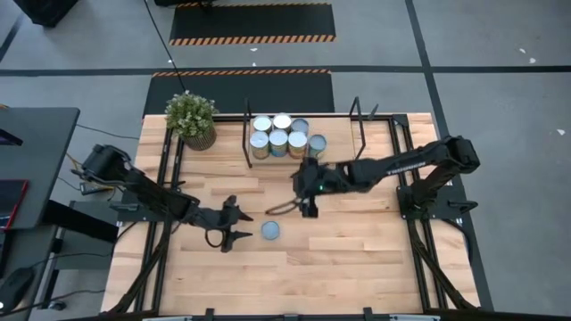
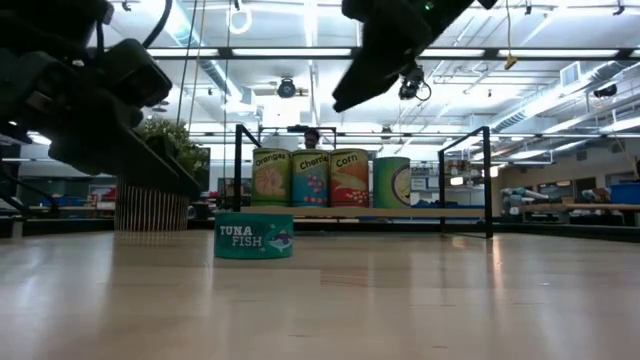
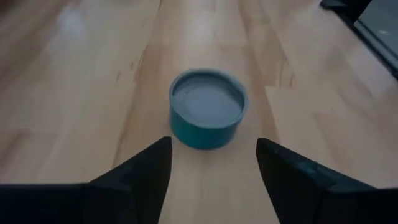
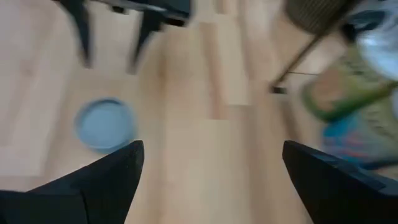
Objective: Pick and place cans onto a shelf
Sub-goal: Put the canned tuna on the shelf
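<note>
- Your left gripper (image 1: 234, 223) sits low over the table with its fingers apart and empty, lined up on the flat tuna can (image 1: 270, 230) just beside it, apparently ready to take it.
- That can stands alone on the table (image 1: 357, 259), well short of the shelf (image 1: 335, 143).
- Seven cans (image 1: 278, 136) cluster on the shelf's left part, leaving room at the right.
- Your right gripper (image 1: 308, 207) hangs above the table near the shelf, jaws wide, holding nothing.

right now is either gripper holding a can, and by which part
Nothing is held. The left gripper has its fingers spread just short of the tuna can, not touching it. The right gripper is open and empty above the table.
</note>
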Robot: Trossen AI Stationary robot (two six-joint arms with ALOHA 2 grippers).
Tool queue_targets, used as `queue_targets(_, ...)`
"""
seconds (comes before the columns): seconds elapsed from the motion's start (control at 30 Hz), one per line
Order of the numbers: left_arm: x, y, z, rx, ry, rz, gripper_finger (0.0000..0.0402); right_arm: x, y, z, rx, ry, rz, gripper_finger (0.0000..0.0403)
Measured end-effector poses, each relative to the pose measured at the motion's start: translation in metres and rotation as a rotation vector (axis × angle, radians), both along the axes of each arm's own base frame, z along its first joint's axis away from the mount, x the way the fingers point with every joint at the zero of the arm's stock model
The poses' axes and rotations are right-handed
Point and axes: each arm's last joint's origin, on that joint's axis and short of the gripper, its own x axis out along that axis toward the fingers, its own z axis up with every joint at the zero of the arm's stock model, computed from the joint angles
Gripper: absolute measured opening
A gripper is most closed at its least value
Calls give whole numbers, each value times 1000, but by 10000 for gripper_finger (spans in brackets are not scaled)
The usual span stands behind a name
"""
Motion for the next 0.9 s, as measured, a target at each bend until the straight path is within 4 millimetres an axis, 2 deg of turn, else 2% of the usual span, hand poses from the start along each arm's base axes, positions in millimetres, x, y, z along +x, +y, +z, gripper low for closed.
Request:
queue_targets(0.1,4,-2,-3,-25,37,22,235,2,17,-13,55,1,4,392)
queue_targets(0.3,11,-5,-14,-31,101,44,214,24,49,-53,79,40,48,392)
queue_targets(0.43,22,-9,-20,-22,129,58,199,38,63,-75,75,68,75,392)
queue_targets(0.63,39,-15,-26,4,144,75,179,50,69,-100,88,90,80,397)
queue_targets(0.73,49,-18,-27,15,138,75,172,50,69,-112,103,135,68,399)
queue_targets(0.9,60,-20,-28,37,130,85,169,58,70,-121,145,102,93,399)
